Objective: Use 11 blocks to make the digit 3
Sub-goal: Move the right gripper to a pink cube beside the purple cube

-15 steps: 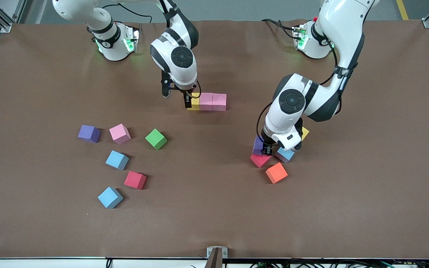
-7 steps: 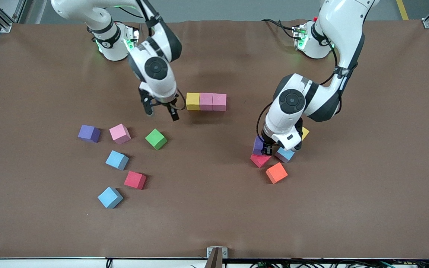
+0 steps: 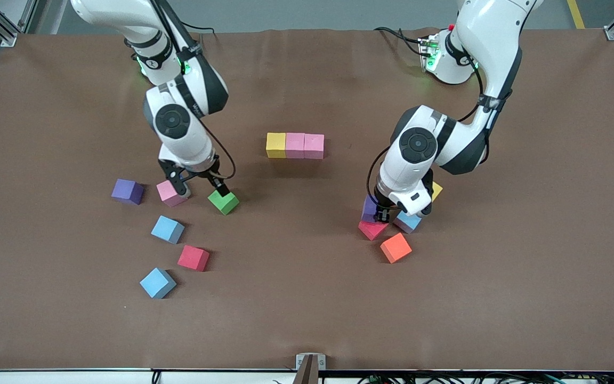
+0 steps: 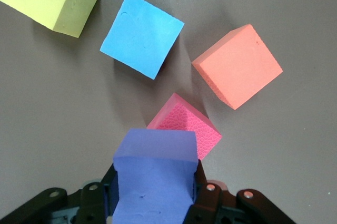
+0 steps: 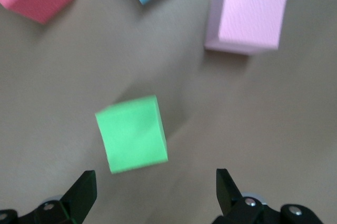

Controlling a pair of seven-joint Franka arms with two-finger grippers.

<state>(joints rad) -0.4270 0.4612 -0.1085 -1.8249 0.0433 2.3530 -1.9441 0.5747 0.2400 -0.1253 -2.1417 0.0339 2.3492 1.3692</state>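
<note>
While the left gripper point(image 3: 383, 215) keeps its clamp on the purple foam cube point(image 4: 154, 179), the open right gripper point(image 3: 201, 186) has left the yellow-pink-pink foam row point(image 3: 295, 145) for the green foam cube point(image 3: 223, 200), suggesting the digit's first bar is done.

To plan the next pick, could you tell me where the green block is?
The green block sits toward the right arm's end, beside the pink block, under the open right gripper.

Yellow-pink-pink row of blocks point(image 3: 295, 145) lies mid-table; loose coloured cubes point(image 3: 168, 229) scattered at both ends.
</note>
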